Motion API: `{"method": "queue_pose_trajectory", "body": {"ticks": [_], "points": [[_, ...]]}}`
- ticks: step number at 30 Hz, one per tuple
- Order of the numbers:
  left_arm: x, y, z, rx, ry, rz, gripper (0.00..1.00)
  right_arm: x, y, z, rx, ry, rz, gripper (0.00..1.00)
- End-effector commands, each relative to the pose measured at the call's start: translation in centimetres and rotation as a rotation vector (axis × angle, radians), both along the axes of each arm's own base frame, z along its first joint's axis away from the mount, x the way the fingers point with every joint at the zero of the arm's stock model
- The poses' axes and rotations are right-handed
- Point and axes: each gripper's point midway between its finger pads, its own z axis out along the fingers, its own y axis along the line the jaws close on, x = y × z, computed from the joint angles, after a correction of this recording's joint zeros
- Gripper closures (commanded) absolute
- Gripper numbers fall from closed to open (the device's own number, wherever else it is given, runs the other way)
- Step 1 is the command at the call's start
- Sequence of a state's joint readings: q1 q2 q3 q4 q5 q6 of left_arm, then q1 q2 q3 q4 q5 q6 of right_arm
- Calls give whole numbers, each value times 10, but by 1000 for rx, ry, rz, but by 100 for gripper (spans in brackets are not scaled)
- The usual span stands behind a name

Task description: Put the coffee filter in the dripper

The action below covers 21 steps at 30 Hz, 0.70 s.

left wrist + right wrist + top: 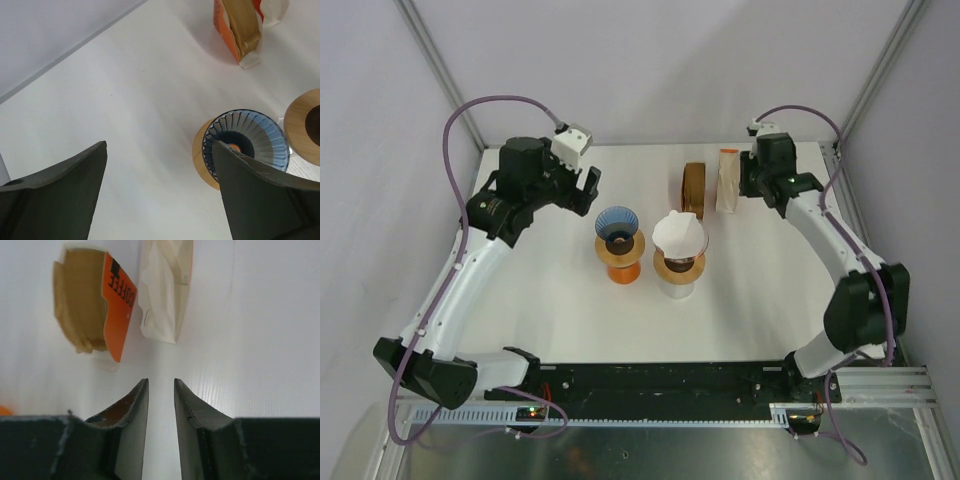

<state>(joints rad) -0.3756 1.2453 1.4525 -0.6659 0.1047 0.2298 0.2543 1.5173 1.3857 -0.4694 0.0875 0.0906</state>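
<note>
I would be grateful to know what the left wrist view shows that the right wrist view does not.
Only the left wrist: the blue dripper on its wooden collar, and the left end effector, wide open. Only the right wrist: the right end effector, narrowly open and empty, and the COFFEE lettering. Both: the orange-sleeved brown filter pack.

In the middle of the table (pixel 550 310) 2 drippers stand side by side, the blue dripper (pixel 618 228) on the left and the white dripper (pixel 678 283) with a paper filter (pixel 680 235) on the right. Only a narrow gap is between their stands. Behind them the brown filter pack (pixel 693 188) and the white filter pack (pixel 728 182) sit close together and close the back. The left gripper (pixel 588 190) hangs just left of the blue dripper, the right gripper (pixel 748 185) just beside the white filter pack. In front of the drippers and at both outer sides the white surface lies open.
</note>
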Motion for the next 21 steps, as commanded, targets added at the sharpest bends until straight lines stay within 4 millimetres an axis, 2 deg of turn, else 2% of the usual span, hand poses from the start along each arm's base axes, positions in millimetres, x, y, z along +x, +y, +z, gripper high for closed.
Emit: {"method": "queue_pose_trajectory", "body": {"ticks": [1, 8, 11, 16, 21], "points": [[12, 13, -3, 23, -24, 38, 10, 43, 0, 1, -54, -118, 8, 69], [21, 26, -16, 33, 7, 77, 9, 81, 11, -43, -95, -116, 68, 69], [25, 28, -21, 34, 23, 81, 10, 95, 6, -63, -146, -87, 43, 71], [29, 29, -26, 36, 40, 83, 10, 115, 5, -81, -208, -47, 23, 71], [32, 27, -31, 38, 53, 79, 10, 128, 3, -97, -237, -16, 2, 73]]}}
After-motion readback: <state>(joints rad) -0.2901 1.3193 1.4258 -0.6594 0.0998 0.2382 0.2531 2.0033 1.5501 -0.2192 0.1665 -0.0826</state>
